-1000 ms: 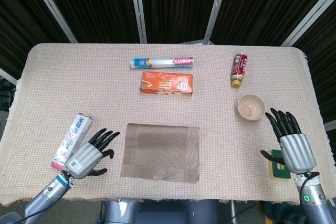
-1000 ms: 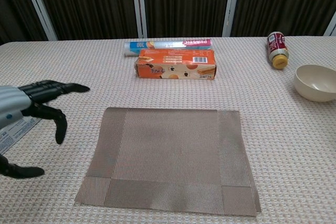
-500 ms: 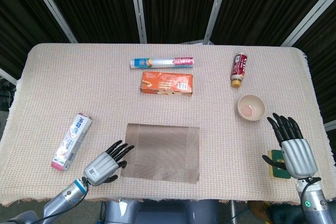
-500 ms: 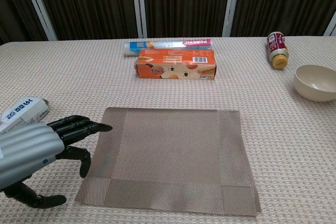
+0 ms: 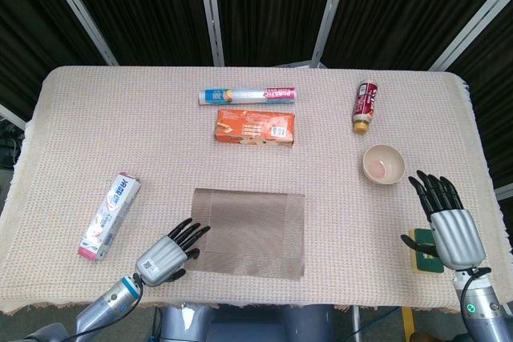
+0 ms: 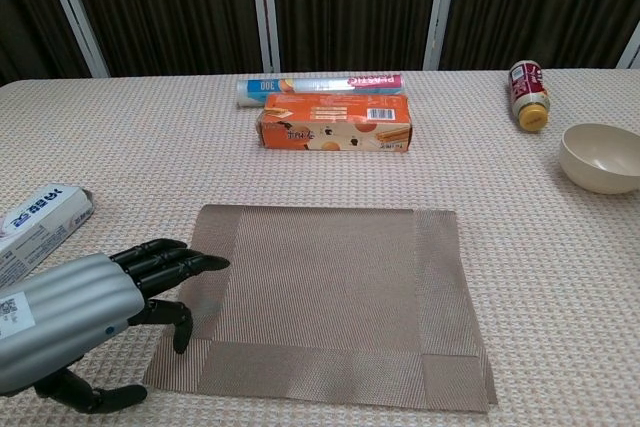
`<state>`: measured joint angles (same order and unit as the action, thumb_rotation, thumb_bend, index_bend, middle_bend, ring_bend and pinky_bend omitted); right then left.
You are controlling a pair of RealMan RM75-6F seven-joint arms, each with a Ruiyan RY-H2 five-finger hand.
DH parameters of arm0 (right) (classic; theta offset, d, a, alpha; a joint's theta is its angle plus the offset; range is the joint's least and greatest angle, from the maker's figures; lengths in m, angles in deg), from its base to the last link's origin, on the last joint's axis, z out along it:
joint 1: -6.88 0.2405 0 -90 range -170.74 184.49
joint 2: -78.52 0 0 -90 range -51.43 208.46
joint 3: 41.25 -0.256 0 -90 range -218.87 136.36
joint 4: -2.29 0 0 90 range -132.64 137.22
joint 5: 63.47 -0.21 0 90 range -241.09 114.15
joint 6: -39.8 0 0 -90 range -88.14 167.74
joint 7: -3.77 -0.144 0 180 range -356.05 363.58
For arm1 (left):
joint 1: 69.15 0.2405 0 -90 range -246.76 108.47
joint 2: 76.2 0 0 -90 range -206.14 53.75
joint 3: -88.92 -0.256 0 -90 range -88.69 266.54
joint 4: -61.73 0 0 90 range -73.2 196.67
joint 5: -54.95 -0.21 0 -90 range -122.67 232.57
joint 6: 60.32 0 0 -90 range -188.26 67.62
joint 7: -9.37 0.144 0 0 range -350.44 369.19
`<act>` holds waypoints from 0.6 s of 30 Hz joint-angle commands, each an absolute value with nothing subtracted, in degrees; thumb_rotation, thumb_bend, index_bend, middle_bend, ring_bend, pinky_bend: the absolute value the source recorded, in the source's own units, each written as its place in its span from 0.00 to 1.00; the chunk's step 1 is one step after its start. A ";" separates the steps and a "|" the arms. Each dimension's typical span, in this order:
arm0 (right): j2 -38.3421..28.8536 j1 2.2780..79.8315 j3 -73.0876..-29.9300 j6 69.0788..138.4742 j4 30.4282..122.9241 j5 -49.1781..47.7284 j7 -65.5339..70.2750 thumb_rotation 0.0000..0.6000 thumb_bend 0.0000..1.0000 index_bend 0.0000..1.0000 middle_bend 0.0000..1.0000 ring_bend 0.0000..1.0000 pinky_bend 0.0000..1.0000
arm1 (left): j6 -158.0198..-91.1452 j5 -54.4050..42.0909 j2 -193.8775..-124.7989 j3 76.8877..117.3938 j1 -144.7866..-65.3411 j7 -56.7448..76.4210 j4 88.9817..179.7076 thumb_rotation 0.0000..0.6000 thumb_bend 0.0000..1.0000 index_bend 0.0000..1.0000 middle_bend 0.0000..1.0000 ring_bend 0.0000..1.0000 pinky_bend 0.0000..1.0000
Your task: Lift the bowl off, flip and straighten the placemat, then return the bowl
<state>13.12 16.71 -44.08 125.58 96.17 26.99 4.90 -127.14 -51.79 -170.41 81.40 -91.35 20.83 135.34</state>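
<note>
Head view: the left hand has advanced from beside the toothpaste box to the placemat edge; the bowl sits well apart near the right hand — fingers spread, empty.

Chest view: left fingers extended, overlapping the mat's left border — a flip grasp appears imminent.

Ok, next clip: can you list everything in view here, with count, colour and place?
placemat: 1, brown woven, flat at the near centre of the table.
bowl: 1, cream, upright on the right, off the placemat.
bottle: 1, red label and yellow cap, lying beyond the bowl.
snack box: 1, orange, beyond the placemat.
wrap roll box: 1, white, blue and pink, behind the orange box.
toothpaste box: 1, white and pink, near left.
sponge: 1, yellow and green, partly under the right hand.
tablecloth: 1, beige, covering the table.
left hand: fingers reaching onto the placemat's left edge, holding nothing.
right hand: open, near the bowl.
</note>
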 commanded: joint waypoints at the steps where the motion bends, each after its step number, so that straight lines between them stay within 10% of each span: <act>1: 13.20 16.61 -44.18 125.71 96.17 26.92 4.82 1.00 0.00 0.00 0.00 0.00 0.00 | -126.96 -51.64 -170.87 81.29 -91.52 21.14 134.91 1.00 0.28 0.43 0.00 0.00 0.00; 18: 13.34 16.25 -44.31 126.00 95.91 27.42 4.85 1.00 0.00 0.00 0.00 0.00 0.00 | -126.89 -50.33 -171.94 80.85 -92.09 21.78 134.37 1.00 0.39 0.44 0.00 0.00 0.00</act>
